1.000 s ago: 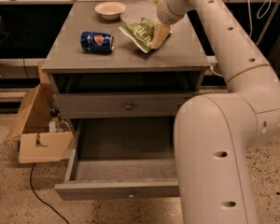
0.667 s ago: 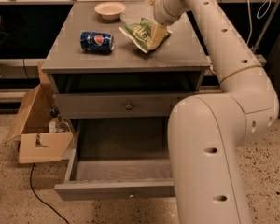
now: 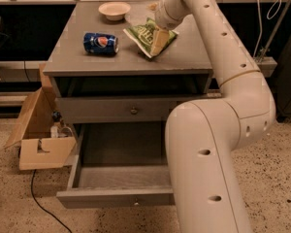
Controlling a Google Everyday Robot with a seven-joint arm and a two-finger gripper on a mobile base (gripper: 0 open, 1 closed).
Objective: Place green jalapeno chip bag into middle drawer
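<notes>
Gripper (image 3: pixel 157 41) sits down on the green jalapeno chip bag (image 3: pixel 141 32), which lies crumpled on the cabinet top (image 3: pixel 87 62) near the blue Pepsi can (image 3: pixel 101 42). Clamped or loose? Loose, the jaws are open. Below, the middle drawer (image 3: pixel 111 197) stands pulled out, well apart from the bag. A pale bowl (image 3: pixel 114 10) sits at the back.

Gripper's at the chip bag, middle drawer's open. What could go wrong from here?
The gripper sits at the right end of the crinkled green jalapeno chip bag; a grip there may slip on lifting.
The Pepsi can lies on its side left of the bag; dragging the bag might set it rolling.
The arm covers the right part of the open middle drawer, so the way down looks tight.
</notes>
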